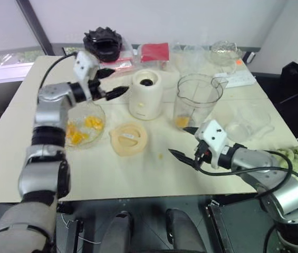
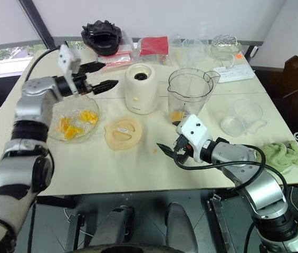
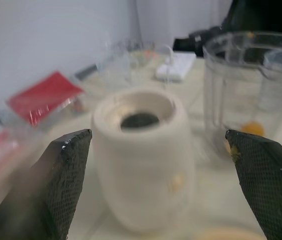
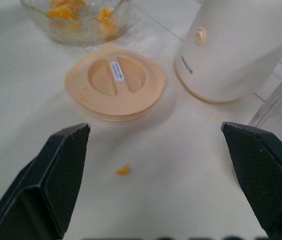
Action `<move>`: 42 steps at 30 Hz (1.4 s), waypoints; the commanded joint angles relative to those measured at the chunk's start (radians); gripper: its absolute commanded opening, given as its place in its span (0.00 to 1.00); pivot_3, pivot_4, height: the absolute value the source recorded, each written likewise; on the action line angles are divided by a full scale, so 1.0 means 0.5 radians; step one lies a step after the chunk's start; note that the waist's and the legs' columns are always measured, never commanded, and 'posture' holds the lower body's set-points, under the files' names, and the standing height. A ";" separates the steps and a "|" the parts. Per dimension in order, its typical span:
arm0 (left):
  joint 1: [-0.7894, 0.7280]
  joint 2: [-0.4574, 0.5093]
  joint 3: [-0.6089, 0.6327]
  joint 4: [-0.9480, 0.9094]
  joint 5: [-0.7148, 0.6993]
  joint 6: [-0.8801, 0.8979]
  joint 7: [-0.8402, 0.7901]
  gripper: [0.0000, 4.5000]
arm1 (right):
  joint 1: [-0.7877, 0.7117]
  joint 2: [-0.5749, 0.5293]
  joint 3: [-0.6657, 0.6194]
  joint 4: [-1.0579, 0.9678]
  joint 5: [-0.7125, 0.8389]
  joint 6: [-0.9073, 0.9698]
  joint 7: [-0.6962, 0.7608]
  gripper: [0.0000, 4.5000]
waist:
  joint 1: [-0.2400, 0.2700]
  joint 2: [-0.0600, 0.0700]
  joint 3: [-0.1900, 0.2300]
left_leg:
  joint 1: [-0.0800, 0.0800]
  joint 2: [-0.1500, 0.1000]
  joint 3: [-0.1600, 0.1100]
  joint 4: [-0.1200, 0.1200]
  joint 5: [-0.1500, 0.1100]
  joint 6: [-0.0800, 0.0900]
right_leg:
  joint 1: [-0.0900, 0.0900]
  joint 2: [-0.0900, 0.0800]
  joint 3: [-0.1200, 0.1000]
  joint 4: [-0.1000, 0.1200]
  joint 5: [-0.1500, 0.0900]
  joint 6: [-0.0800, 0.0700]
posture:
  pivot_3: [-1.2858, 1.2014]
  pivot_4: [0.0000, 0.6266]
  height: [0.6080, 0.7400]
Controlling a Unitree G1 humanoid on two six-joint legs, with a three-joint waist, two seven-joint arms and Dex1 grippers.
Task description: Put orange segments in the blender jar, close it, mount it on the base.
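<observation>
Nearest me, at lower right of centre, my right hand point(image 1: 179, 141) sits low over the desk point(image 1: 138, 179), its two black fingers spread wide and holding nothing. Just left of its lower fingertip a small orange scrap point(image 1: 163, 155) lies on the bare desk. Left of that, near the middle of the frame, the peach-coloured lid point(image 1: 128, 138) lies flat, off the jar. To the lid's left is the glass bowl point(image 1: 102, 118), touching or almost touching the lid, with the orange segments point(image 1: 92, 123) in it.

Further back, right of centre, the clear jar point(image 1: 196, 97) stands upright and open on the desk, with one orange piece point(image 1: 182, 121) at its bottom. The cream base point(image 1: 146, 95) stands just left of it, apart from it and with nothing mounted on it. My left hand point(image 1: 118, 80) hovers at upper left of centre, above the far side of the bowl, fingers spread and empty, pointing at the base.

At the right, an empty clear container point(image 1: 249, 124) and a green cloth point(image 1: 296, 155). Along the far edge there are a black object point(image 1: 104, 42) and a red packet point(image 1: 154, 51).
</observation>
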 commanded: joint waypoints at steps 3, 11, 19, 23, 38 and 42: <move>0.016 0.118 -0.071 -0.346 -0.138 0.212 -0.175 0.99 | 0.060 -0.070 -0.204 0.042 -0.010 -0.123 0.046 0.98 | 0.008 0.000 0.000 | 0.002 0.000 0.000 0.001 0.000 0.000 | 0.003 0.000 0.000 0.000 0.000 0.000 | 0.52 0.24 1.00; 0.074 0.019 -0.093 -0.881 -0.352 0.647 0.008 0.99 | 0.196 -0.056 -0.728 0.380 -0.037 -0.341 -0.071 0.98 | -0.018 0.000 0.000 | 0.005 0.001 0.002 -0.002 -0.001 0.001 | 0.005 0.000 0.000 -0.003 0.000 0.000 | 0.52 0.24 1.00; 0.679 -0.087 0.005 -1.684 -0.614 0.982 0.463 0.99 | 0.293 0.313 -0.820 0.564 -0.234 -0.515 -0.536 0.98 | -0.058 0.008 -0.001 | 0.011 0.004 0.003 -0.005 -0.001 0.002 | 0.005 0.002 0.003 0.003 0.000 -0.002 | 0.52 0.24 1.00; 0.859 -0.114 -0.001 -1.866 -0.670 1.002 0.603 0.99 | 0.358 0.423 -0.827 0.622 -0.361 -0.632 -0.708 0.98 | -0.034 0.009 -0.001 | 0.010 0.002 0.004 -0.002 -0.001 0.001 | 0.006 0.000 0.004 0.001 0.000 -0.002 | 0.52 0.24 1.00; 1.070 -0.073 -0.141 -1.920 -0.667 0.853 0.686 0.99 | 0.049 0.429 -1.059 1.384 -0.424 -0.935 -1.027 0.98 | -0.017 0.010 -0.002 | 0.012 0.002 0.009 -0.003 -0.001 0.001 | 0.007 0.001 0.006 0.000 -0.003 -0.009 | 0.52 0.24 1.00; 1.114 -0.054 -0.137 -1.965 -0.699 0.863 0.696 0.99 | -0.046 0.388 -1.065 1.596 -0.418 -1.016 -1.014 0.98 | -0.015 0.010 -0.002 | 0.012 0.002 0.010 -0.002 -0.001 0.002 | 0.007 0.001 0.006 0.000 -0.003 -0.009 | 0.52 0.24 1.00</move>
